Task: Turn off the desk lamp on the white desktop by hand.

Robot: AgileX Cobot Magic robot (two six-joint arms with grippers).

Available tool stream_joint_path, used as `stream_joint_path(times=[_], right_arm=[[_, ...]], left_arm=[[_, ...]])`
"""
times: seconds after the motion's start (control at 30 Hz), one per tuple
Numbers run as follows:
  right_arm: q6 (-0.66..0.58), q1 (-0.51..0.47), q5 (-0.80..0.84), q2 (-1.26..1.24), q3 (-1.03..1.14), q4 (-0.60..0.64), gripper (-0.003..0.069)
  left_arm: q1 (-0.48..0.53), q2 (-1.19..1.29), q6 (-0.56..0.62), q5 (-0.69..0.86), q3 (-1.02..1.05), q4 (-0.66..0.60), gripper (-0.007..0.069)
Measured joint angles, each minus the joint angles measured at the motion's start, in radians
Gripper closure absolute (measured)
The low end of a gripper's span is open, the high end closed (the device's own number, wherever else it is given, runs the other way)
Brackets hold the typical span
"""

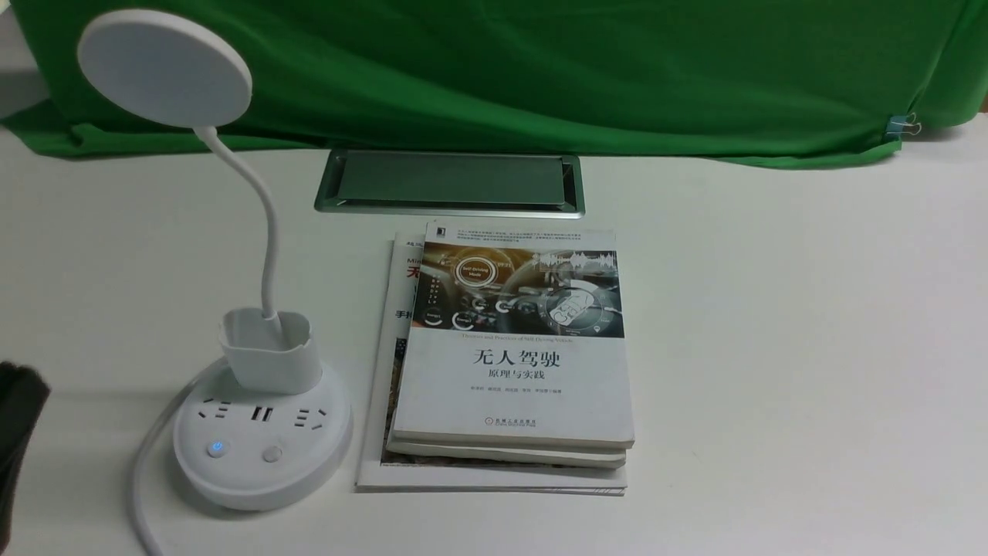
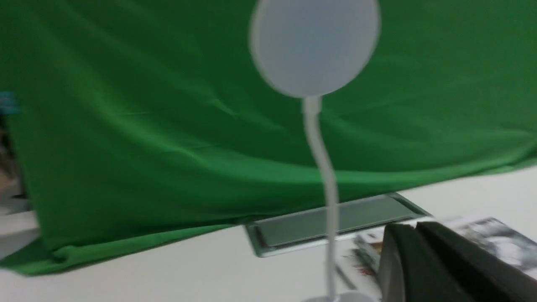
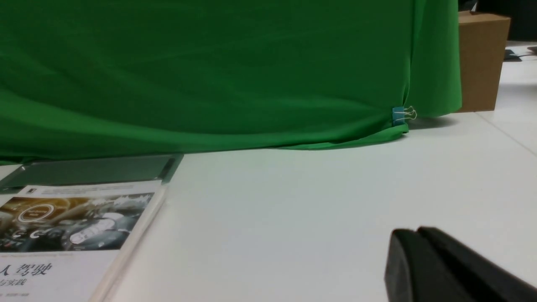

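Observation:
The white desk lamp [image 1: 262, 432] stands at the front left of the white desktop [image 1: 772, 347]. Its disc head [image 1: 164, 68] is up on a bent neck, above a small cup and a round socket base. The left button [image 1: 217, 448] on the base glows blue; a second plain button [image 1: 272, 453] sits beside it. The lamp head [image 2: 314, 46] and neck show blurred in the left wrist view. My left gripper [image 2: 413, 228] is shut and empty, left of the base; a dark part of that arm [image 1: 17, 425] shows at the front view's left edge. My right gripper [image 3: 413, 233] is shut and empty over bare desktop.
A stack of books [image 1: 509, 355] lies right of the lamp. A silver-framed grey hatch [image 1: 449, 181] sits behind them. Green cloth [image 1: 540, 69] hangs along the back. The lamp's white cord [image 1: 143, 479] runs to the front edge. A cardboard box [image 3: 480, 58] stands far right.

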Motion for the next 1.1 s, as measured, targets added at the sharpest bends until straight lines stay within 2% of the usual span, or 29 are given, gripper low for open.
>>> stream_joint_path(times=[0.1, 0.23, 0.3, 1.1], right_arm=[[0.000, 0.000, 0.000, 0.000, 0.000, 0.000, 0.0624], [0.000, 0.000, 0.000, 0.000, 0.000, 0.000, 0.0624], [0.000, 0.000, 0.000, 0.000, 0.000, 0.000, 0.0624], [0.000, 0.000, 0.000, 0.000, 0.000, 0.000, 0.0624]], left_arm=[[0.043, -0.090, -0.039, 0.070, 0.039, -0.013, 0.0619], [0.056, -0.107, -0.067, 0.316, 0.043, -0.029, 0.0619], [0.056, -0.108, -0.070, 0.369, 0.045, -0.033, 0.0619], [0.057, -0.110, -0.071, 0.357, 0.045, -0.025, 0.0606]])
